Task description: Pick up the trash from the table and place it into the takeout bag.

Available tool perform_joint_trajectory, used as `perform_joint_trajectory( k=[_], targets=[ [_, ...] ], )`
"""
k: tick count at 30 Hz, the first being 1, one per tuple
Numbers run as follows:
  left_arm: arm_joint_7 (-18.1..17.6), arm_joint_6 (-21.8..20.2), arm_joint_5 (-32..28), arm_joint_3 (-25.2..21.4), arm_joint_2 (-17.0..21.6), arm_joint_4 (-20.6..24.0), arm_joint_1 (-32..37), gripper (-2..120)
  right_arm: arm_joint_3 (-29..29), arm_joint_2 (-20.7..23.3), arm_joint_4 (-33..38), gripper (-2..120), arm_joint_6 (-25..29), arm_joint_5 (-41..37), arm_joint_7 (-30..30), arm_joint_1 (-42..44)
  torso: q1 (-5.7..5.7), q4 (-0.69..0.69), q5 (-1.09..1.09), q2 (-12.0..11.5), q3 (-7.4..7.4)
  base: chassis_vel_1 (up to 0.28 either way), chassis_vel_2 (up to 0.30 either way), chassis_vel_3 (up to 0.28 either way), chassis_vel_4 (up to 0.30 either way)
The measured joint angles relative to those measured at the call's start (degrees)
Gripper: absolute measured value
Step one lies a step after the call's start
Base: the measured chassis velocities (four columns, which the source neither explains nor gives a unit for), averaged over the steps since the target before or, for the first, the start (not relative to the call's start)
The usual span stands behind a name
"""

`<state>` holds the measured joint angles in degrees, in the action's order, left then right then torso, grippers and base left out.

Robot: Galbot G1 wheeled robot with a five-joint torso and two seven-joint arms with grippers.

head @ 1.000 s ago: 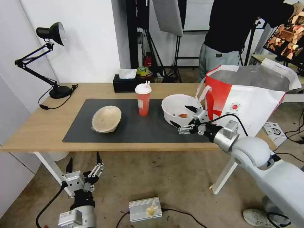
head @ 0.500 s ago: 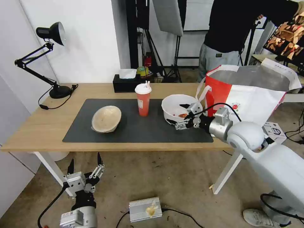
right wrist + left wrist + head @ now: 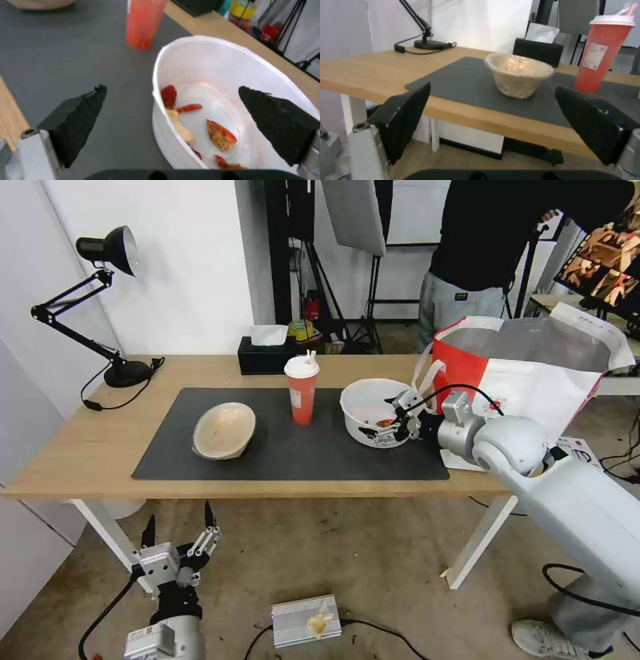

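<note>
Your right gripper (image 3: 387, 419) is spread wide across the near rim of the white plastic bowl (image 3: 363, 403), 1 finger inside the bowl and 1 outside over the dark mat (image 3: 280, 450), gripping nothing. From its wrist you can see the bowl's thin white wall (image 3: 206, 75) between the 2 black fingers (image 3: 80, 120), with several red and orange scraps (image 3: 220, 136) lying on its floor. Beyond the gripper stands the red paper cup (image 3: 302, 390) with its white lid, and farther along the mat the beige lidded bowl (image 3: 224, 430) sits tilted. The takeout bag (image 3: 527, 380), red and white with silver lining, stands open just behind the gripper's wrist. Your left gripper (image 3: 177, 533) hangs open and empty in front of the table's near edge.
</note>
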<state>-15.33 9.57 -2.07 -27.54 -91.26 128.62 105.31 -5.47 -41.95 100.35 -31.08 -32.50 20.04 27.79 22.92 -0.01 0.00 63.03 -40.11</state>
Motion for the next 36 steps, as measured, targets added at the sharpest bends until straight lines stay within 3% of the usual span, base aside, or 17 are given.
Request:
perform_joint_trajectory(
  k=[36],
  targets=[
    [-0.3,-0.1,-0.6,-0.5,-0.1,-1.2,-0.7,100,-9.6,-4.2,-12.0,100,-2.1,3.7,6.1,-11.0,0.0,0.01,0.0,0.0,0.0,0.0,0.0,0.0,0.0]
  ],
)
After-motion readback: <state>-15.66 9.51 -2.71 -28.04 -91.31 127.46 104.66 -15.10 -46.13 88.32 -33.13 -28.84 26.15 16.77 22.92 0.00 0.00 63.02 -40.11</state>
